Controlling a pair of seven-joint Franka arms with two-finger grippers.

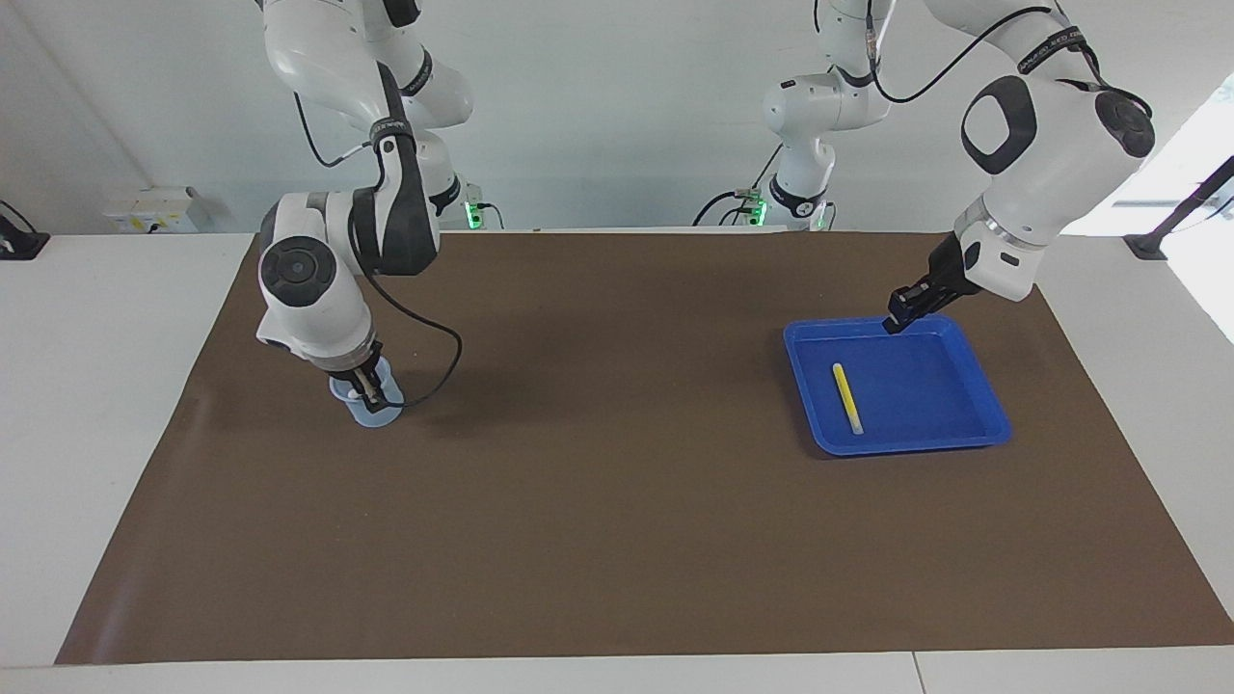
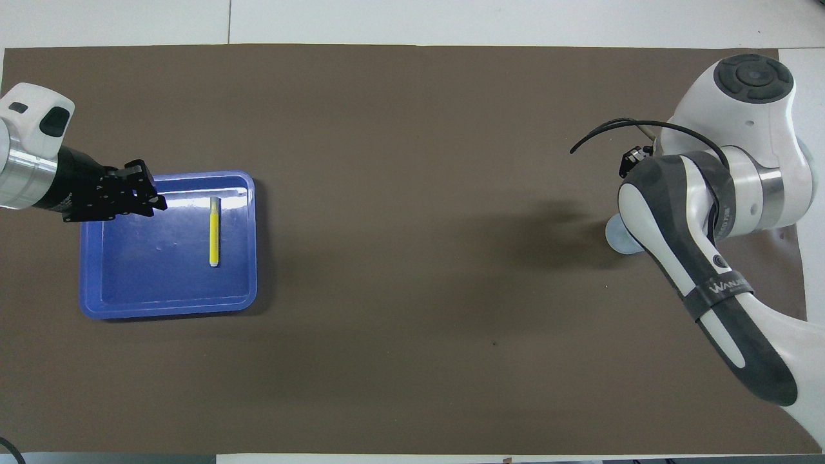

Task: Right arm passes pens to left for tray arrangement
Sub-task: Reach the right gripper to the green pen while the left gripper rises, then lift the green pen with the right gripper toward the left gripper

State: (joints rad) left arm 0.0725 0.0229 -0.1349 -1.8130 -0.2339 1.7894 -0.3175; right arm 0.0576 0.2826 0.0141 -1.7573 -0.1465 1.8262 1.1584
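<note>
Only 1 pen [image 1: 847, 397], yellow, shows, lying in the tray [image 1: 974, 439]; the left gripper [image 1: 898, 318] hangs over the tray's rim, fingers nearly shut, while the right gripper [image 1: 364, 384] is just above the cup's mouth, its fingers and any other pens hidden.

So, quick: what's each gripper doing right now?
Left gripper: over the blue tray, holding nothing; nearly shut.
Right gripper: just above the cup's mouth; grip cannot be told.
</note>
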